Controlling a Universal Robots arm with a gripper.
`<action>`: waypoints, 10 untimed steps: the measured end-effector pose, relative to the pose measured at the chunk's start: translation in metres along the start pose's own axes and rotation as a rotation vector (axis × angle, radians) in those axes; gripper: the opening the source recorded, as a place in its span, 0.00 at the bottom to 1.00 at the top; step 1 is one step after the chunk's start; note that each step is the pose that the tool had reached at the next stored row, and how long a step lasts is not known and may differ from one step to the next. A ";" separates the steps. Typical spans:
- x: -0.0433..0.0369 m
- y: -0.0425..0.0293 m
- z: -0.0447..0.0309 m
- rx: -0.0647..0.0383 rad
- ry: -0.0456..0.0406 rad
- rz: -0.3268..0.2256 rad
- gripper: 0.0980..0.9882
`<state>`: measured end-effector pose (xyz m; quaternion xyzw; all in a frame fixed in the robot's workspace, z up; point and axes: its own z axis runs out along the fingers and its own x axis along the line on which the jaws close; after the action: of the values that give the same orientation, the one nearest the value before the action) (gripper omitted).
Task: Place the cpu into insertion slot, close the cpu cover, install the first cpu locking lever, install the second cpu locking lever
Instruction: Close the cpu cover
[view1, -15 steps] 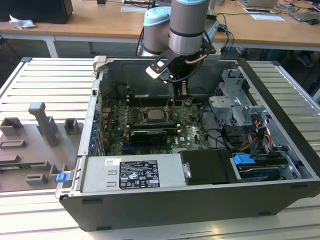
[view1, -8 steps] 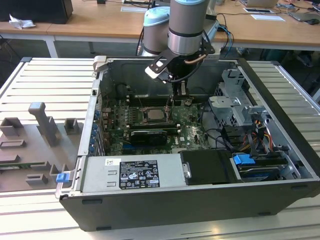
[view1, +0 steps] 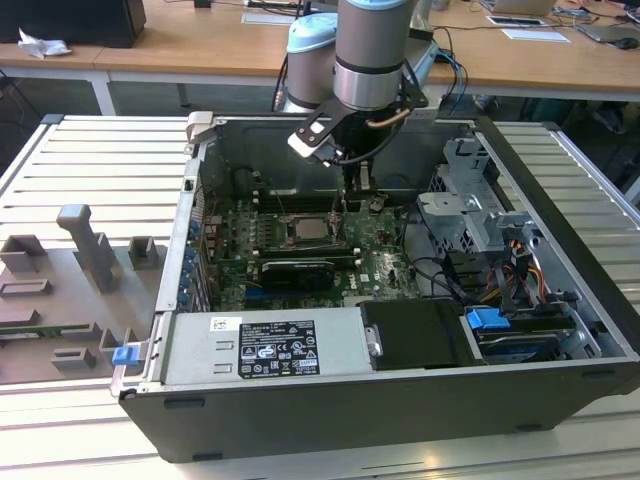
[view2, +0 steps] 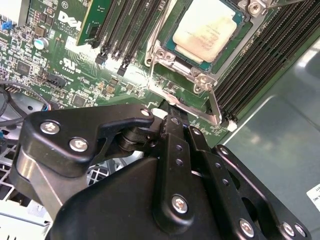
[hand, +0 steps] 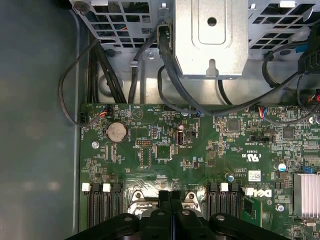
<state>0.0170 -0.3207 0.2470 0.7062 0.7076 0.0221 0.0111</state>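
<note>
The cpu (view2: 205, 30), pale silvery-beige, lies flat in the insertion slot, which it hides from view. The cpu cover (view2: 200, 80), a silvery frame, lies down around its edges. A thin metal locking lever (view2: 197, 112) runs along the near side of the socket. My gripper (view2: 171, 112) is shut, black fingers together, with the tips right at this lever's end; whether they touch it I cannot tell. In the exterior view the gripper (view1: 347, 205) reaches down into the case just to the right of the cpu (view1: 305, 228). The first wrist view has the gripper (hand: 170, 196) over the green board.
Long black memory slots (view2: 125, 30) flank the socket on both sides. A black card (view1: 295, 272) lies in front of it, with the power supply (view1: 270, 345) nearer still. The drive cage (view1: 470, 215) and cables (view1: 440, 275) crowd the exterior view's right. Grey fixtures (view1: 70, 290) sit outside the case.
</note>
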 end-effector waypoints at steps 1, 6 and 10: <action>0.0000 -0.0002 0.0000 0.000 0.0000 0.000 0.01; 0.0000 -0.0013 -0.0001 0.000 0.0000 0.000 0.01; 0.0000 -0.0022 -0.0001 0.000 0.0000 0.000 0.01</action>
<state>0.0148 -0.3207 0.2470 0.7062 0.7076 0.0221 0.0111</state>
